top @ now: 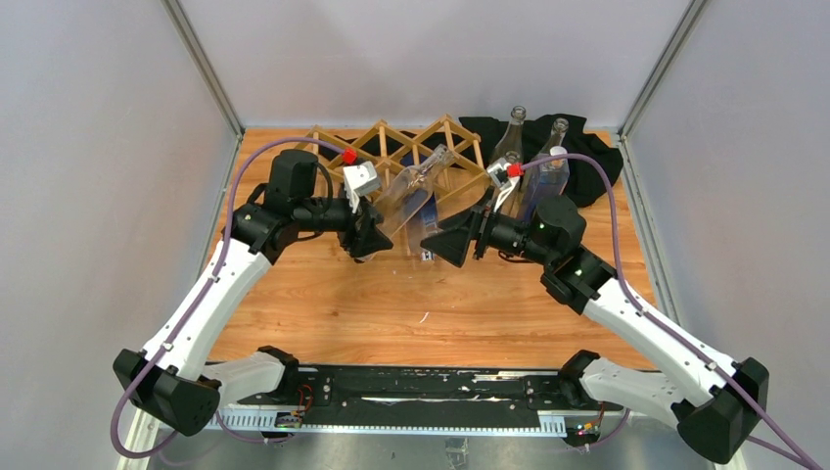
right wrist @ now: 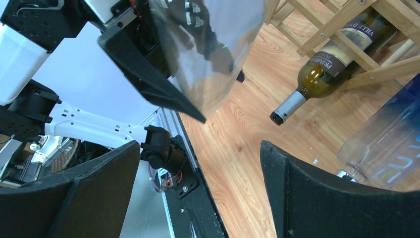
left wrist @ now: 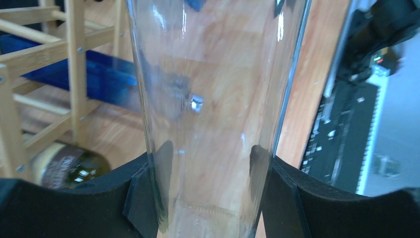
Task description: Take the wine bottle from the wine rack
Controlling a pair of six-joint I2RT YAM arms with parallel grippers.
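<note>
We take the wine rack as reference. A clear bottle is held tilted in the air in front of the rack, neck towards the lattice. The left gripper holds its base end, in front of the rack. The right gripper sits beside it, facing left. Right of the rack, upright bottles stand on a black cloth.

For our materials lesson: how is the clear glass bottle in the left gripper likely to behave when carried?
Probably slippery: the clear glass bottle shows smooth, shiny walls where the left gripper clamps it. Likely rigid but breakable, being glass. It looks empty, so perhaps light for its size.
</note>
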